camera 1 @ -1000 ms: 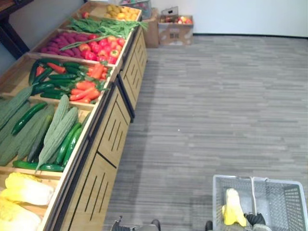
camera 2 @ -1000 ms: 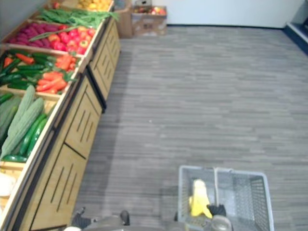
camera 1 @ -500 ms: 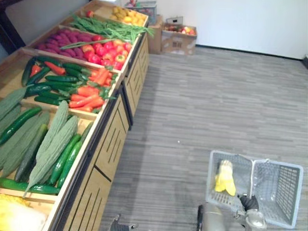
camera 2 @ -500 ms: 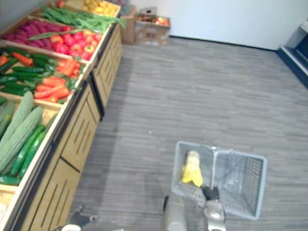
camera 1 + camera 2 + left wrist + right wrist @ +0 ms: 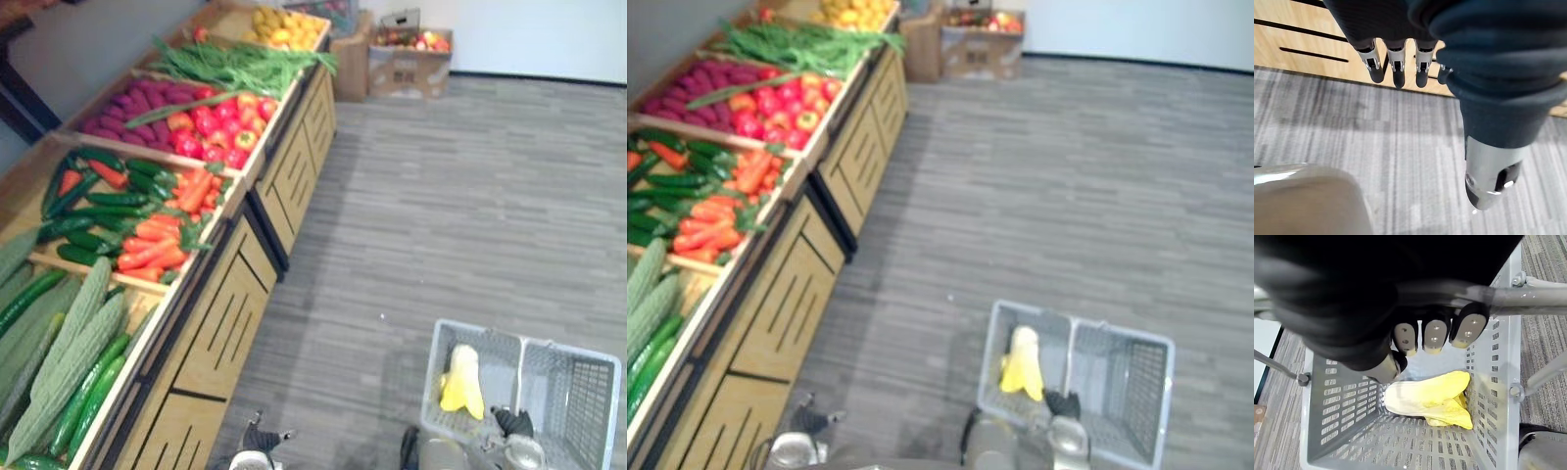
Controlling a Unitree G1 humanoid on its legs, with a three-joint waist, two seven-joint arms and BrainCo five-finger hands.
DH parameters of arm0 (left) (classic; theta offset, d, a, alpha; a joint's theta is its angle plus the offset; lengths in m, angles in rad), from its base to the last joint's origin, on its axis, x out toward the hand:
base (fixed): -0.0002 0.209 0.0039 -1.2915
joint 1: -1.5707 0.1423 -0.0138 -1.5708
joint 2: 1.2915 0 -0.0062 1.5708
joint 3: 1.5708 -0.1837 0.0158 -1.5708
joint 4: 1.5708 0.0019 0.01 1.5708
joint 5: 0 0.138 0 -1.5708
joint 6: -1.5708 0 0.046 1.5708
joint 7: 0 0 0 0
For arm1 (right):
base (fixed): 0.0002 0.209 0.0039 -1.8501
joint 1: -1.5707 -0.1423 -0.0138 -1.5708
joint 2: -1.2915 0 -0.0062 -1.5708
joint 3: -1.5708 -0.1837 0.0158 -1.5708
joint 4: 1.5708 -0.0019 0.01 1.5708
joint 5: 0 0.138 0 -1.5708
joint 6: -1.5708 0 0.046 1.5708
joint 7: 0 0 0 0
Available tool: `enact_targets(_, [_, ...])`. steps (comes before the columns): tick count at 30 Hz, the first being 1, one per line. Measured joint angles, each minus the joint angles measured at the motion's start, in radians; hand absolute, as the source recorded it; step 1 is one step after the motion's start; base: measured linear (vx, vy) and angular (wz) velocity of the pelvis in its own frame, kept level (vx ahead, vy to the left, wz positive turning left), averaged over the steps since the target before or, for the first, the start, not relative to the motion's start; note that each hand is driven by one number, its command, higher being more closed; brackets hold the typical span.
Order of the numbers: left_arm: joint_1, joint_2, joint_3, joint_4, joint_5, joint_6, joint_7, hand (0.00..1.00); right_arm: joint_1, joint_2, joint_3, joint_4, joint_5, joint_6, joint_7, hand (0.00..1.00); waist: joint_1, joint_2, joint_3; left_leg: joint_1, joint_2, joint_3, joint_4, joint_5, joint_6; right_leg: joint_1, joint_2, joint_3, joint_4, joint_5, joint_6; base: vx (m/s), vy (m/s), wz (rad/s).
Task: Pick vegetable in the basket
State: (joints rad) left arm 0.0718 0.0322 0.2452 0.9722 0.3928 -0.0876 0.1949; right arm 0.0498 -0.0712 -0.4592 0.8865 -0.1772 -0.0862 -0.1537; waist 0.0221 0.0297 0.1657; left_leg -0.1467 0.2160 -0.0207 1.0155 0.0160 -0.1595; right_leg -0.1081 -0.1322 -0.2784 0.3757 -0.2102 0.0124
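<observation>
Right wrist view: right hand [image 5: 1433,334] is curled tight round the grey handle [image 5: 1530,300] of the basket [image 5: 1341,397]; the yellow cabbage [image 5: 1425,397] lies on the basket bottom just below the fingers, near one wall. Left hand [image 5: 1395,62] hangs with fingers straight and slightly apart, holding nothing, floor [image 5: 1400,147] under it, wooden stand [image 5: 1303,38] just past its fingertips

floor [image 5: 470,215]: grey striped planks | left side: long wooden display stand [image 5: 230,323], slotted front panels | far end: white wall [image 5: 549,34], cardboard boxes [image 5: 407,67] at its foot
</observation>
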Motion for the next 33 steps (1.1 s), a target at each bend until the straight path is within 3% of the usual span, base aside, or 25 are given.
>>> enact_targets(3, [0.003, 0.001, 0.02, -0.019, 0.0, -0.004, 0.005, 0.0, 0.023, 0.0, 0.019, 0.003, 0.004, 0.018, -0.005, 1.0, 0.019, -0.005, 0.001, -0.138, 0.015, 0.069, -0.03, -0.104, 0.067, 0.13, -0.002, -0.016, -0.102, -0.009, 0.019, 0.32, -0.025, 0.01])
enact_targets(5, [0.007, 0.003, 0.026, -0.019, 0.0, -0.004, 0.01, 0.0, 0.024, 0.0, 0.033, 0.003, 0.003, 0.021, -0.01, 1.0, 0.023, -0.008, 0.002, -0.19, 0.022, 0.119, -0.153, -0.127, 0.081, 0.162, -0.011, -0.029, -0.124, -0.014, 0.042, 0.23, 0.095, 0.1])
enact_targets(7, [0.015, 0.003, 0.027, -0.016, 0.001, 0.003, 0.021, 0.0, 0.043, 0.007, 0.035, 0.0, 0.003, 0.02, -0.013, 1.0, 0.026, -0.015, 0.0, -0.195, 0.021, 0.272, -0.485, -0.095, 0.114, 0.223, -0.042, -0.071, -0.15, -0.03, 0.091, 0.31, 0.21, 0.34])
enact_targets(8, [0.016, 0.003, 0.026, -0.016, 0.002, 0.003, 0.022, 0.0, 0.056, 0.007, 0.035, -0.006, 0.004, 0.02, -0.014, 1.0, 0.026, -0.013, -0.001, -0.183, 0.02, 0.321, -0.568, -0.062, 0.126, 0.238, -0.047, -0.085, -0.151, -0.039, 0.107, 0.43, 0.351, 0.61])
enact_targets(9, [0.029, -0.004, 0.019, -0.017, 0.004, 0.003, 0.025, 0.0, 0.078, 0.006, 0.037, -0.007, 0.012, 0.02, -0.015, 1.0, 0.027, 0.001, -0.012, -0.181, 0.019, 0.399, -0.694, 0.011, 0.184, 0.271, -0.047, -0.111, -0.148, -0.071, 0.153, 0.36, 0.31, 0.6])
enact_targets(10, [0.027, 0.017, 0.017, -0.014, 0.005, 0.004, 0.022, 0.0, 0.075, 0.022, 0.038, 0.001, 0.018, 0.024, -0.017, 1.0, 0.029, -0.023, -0.017, -0.181, -0.009, 0.419, -0.679, -0.02, 0.187, 0.278, -0.071, -0.11, -0.146, -0.083, 0.154, 0.46, 0.342, 0.64])
enact_targets(11, [0.041, 0.039, 0.015, -0.017, 0.006, 0.004, 0.022, 0.0, 0.084, 0.043, 0.058, -0.006, 0.021, 0.022, -0.014, 1.0, 0.034, -0.072, -0.044, -0.186, -0.034, 0.479, -0.683, -0.052, 0.19, 0.282, -0.105, -0.099, -0.169, -0.08, 0.143, 0.33, 0.187, 0.39])
enact_targets(12, [0.041, 0.047, 0.015, -0.017, 0.006, 0.004, 0.022, 0.0, 0.084, 0.05, 0.063, -0.006, 0.022, 0.022, -0.014, 1.0, 0.036, -0.089, -0.05, -0.189, -0.045, 0.499, -0.678, -0.069, 0.198, 0.283, -0.119, -0.091, -0.182, -0.072, 0.133, 0.43, 0.227, 0.33])
enact_targets(13, [0.044, 0.049, 0.016, -0.012, 0.006, 0.01, 0.022, 0.0, 0.083, 0.053, 0.077, -0.003, 0.021, 0.022, -0.013, 1.0, 0.042, -0.099, -0.056, -0.196, -0.064, 0.498, -0.663, -0.099, 0.213, 0.286, -0.129, -0.066, -0.2, -0.026, 0.105, 0.42, 0.27, 0.18])
enact_targets(16, [0.051, 0.058, 0.015, 0.034, 0.006, 0.011, 0.021, 0.0, 0.068, 0.044, 0.075, 0.045, 0.019, 0.018, -0.008, 1.0, 0.055, -0.114, -0.093, -0.152, -0.143, 0.494, -0.687, -0.155, 0.238, 0.27, -0.185, 0.03, -0.127, 0.082, 0.11, 0.45, 0.343, 0.25])
enact_targets(17, [0.052, 0.06, 0.014, 0.046, 0.006, 0.011, 0.021, 0.0, 0.065, 0.04, 0.075, 0.058, 0.019, 0.016, -0.008, 1.0, 0.054, -0.118, -0.097, -0.133, -0.163, 0.49, -0.703, -0.162, 0.24, 0.252, -0.201, 0.052, -0.072, 0.101, 0.121, 0.36, 0.26, 0.36])
enact_targets(19, [0.07, 0.069, -0.006, 0.06, 0.005, 0.015, 0.021, 0.0, 0.052, 0.022, 0.073, 0.078, 0.002, 0.008, -0.009, 1.0, 0.041, -0.117, -0.1, -0.054, -0.209, 0.455, -0.755, -0.181, 0.246, 0.161, -0.239, 0.122, 0.207, 0.231, 0.183, 0.36, 0.233, 0.47])
enact_targets(20, [0.083, 0.082, -0.039, 0.058, 0.004, 0.017, 0.019, 0.0, 0.036, 0.007, 0.074, 0.081, -0.011, -0.006, -0.004, 1.0, 0.031, -0.117, -0.099, -0.004, -0.226, 0.427, -0.79, -0.184, 0.248, 0.086, -0.234, 0.162, 0.413, 0.291, 0.214, 0.31, 0.175, 0.52])
enact_targets(21, [0.088, 0.088, -0.054, 0.058, 0.004, 0.022, 0.018, 0.0, 0.033, 0.002, 0.074, 0.082, -0.016, -0.014, -0.003, 1.0, 0.024, -0.116, -0.099, 0.02, -0.232, 0.409, -0.804, -0.185, 0.249, 0.055, -0.226, 0.165, 0.507, 0.286, 0.216, 0.34, 0.148, 0.75])
enact_targets(23, [0.109, 0.09, -0.061, 0.053, 0.001, 0.025, 0.017, 0.0, 0.033, -0.003, 0.074, 0.092, -0.019, -0.03, 0.003, 1.0, 0.01, -0.11, -0.097, 0.128, -0.247, 0.329, -0.867, -0.186, 0.248, -0.039, -0.17, 0.134, 0.714, 0.239, 0.151, 0.37, 0.099, 0.89])
enact_targets(24, [0.111, 0.09, -0.061, 0.052, 0.001, 0.025, 0.017, 0.0, 0.033, -0.003, 0.073, 0.093, -0.019, -0.032, 0.004, 1.0, 0.009, -0.11, -0.097, 0.149, -0.248, 0.308, -0.878, -0.185, 0.249, -0.057, -0.161, 0.118, 0.724, 0.214, 0.15, 0.34, 0.029, 0.94])
enact_targets(25, [0.11, 0.091, -0.057, 0.054, 0.0, 0.027, 0.015, 0.0, 0.033, -0.002, 0.057, 0.095, -0.018, -0.036, 0.006, 1.0, 0.009, -0.112, -0.096, 0.176, -0.248, 0.275, -0.887, -0.184, 0.249, -0.092, -0.153, 0.097, 0.708, 0.151, 0.154, 0.25, -0.013, 0.94])
enact_targets(27, [0.111, 0.085, -0.04, 0.054, -0.027, 0.033, 0.014, 0.0, 0.033, 0.003, -0.008, 0.095, -0.016, -0.042, 0.008, 1.0, 0.008, -0.113, -0.096, 0.217, -0.249, 0.192, -0.9, -0.185, 0.247, -0.15, -0.141, 0.093, 0.593, 0.094, 0.146, 0.33, -0.082, 1.18])
enact_targets(31, [0.103, 0.033, 0.067, 0.05, -0.049, 0.032, 0.019, 0.0, 0.029, 0.013, -0.082, 0.102, -0.01, -0.04, 0.009, 1.0, 0.015, -0.087, -0.085, 0.257, -0.192, 0.058, -0.885, -0.223, 0.199, -0.147, -0.087, 0.156, 0.237, 0.084, 0.126, 0.35, -0.234, 1.1])
enact_targets(33, [0.1, 0.017, 0.115, 0.05, -0.066, 0.032, 0.018, 0.0, 0.03, 0.029, -0.084, 0.105, -0.009, -0.031, 0.01, 1.0, 0.024, -0.085, -0.081, 0.253, -0.145, -0.009, -0.827, -0.282, 0.156, -0.139, -0.069, 0.206, 0.064, 0.091, 0.125, 0.32, -0.418, 0.81])
